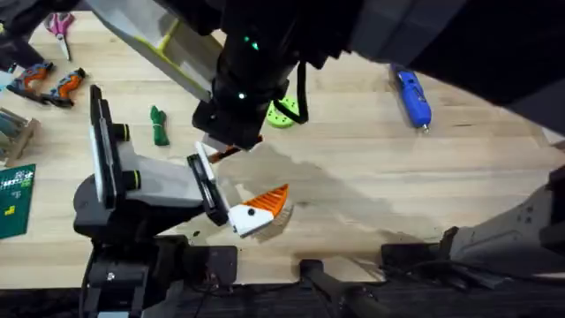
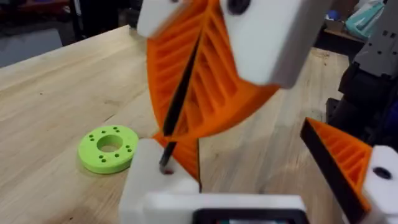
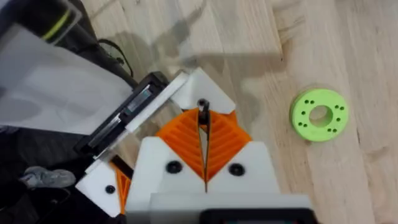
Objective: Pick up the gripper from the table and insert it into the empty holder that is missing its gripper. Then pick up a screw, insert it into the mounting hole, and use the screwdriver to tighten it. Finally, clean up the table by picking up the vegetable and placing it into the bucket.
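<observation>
Screw (image 3: 203, 107) pinched by right end effector (image 3: 204, 134), seemingly over holder (image 3: 202, 87).

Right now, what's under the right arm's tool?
The white holder sits right below the right tool, whose orange pads pinch a thin dark pin pointing down onto it. The pin's tip covers any mounting hole; wooden table lies beneath.
</observation>
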`<state>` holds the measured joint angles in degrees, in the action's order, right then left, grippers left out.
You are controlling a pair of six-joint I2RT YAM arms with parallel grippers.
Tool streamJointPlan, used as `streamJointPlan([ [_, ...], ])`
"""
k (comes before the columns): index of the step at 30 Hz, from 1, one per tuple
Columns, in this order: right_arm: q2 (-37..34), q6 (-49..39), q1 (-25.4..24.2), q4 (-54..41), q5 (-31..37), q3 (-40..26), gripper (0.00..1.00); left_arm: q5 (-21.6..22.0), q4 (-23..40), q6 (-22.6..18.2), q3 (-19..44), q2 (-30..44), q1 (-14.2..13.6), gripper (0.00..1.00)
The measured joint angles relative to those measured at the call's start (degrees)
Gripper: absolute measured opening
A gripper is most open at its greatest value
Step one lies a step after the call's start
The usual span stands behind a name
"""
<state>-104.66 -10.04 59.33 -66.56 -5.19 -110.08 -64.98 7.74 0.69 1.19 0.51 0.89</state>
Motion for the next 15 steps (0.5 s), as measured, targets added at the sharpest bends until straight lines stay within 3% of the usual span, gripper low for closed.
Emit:
streamJointPlan([
  [15,0.1,0.0,0.5,-0.4,0.0,0.0,0.006,0.0,0.0,0.0,0.0,0.0,0.0,0.976],
])
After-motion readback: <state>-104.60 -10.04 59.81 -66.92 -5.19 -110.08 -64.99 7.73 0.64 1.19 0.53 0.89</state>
